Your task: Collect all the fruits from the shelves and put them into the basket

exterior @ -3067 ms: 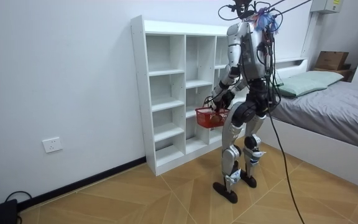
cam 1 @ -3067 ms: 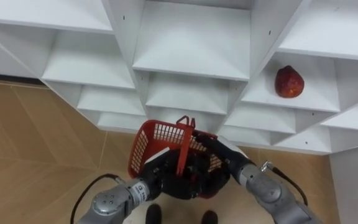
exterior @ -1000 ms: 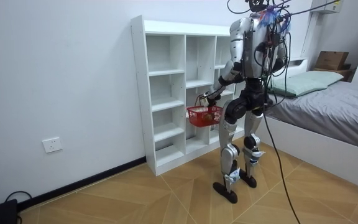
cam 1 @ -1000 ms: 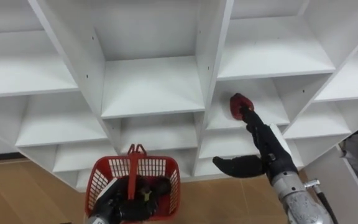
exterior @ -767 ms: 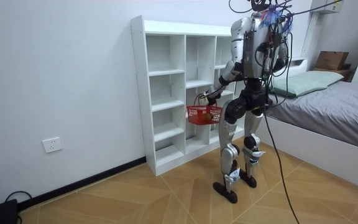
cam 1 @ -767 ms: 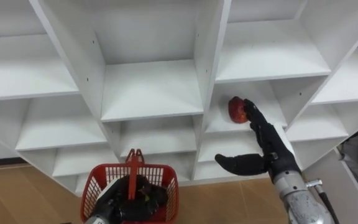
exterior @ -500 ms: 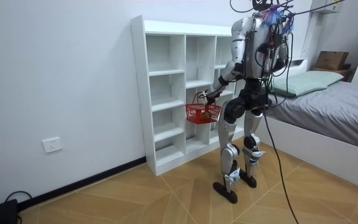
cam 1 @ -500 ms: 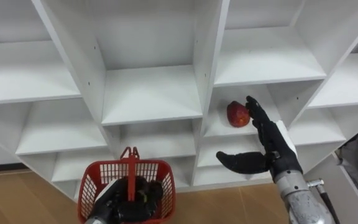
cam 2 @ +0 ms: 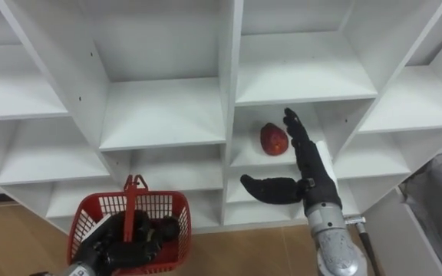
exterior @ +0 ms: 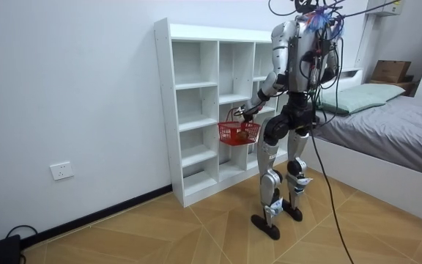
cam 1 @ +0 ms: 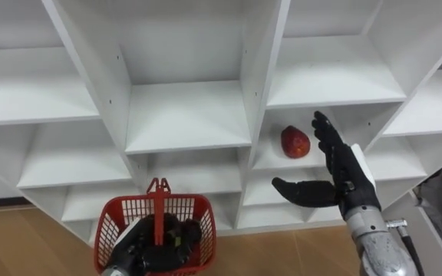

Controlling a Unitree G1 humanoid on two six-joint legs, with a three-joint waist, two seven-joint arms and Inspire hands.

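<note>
Red fruit (cam 1: pixel 295 142) not yet collected.
It sits just left of your wide-spread right hand (cam 1: pixel 346 175); red basket (cam 1: pixel 184 201) lower left.

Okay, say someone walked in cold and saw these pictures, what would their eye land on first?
A red fruit sits alone on a shelf of the white closet, with the robot's open right hand held up just to its right. Lower left, the left hand grips the handle of a red basket in front of the shelves.
</note>
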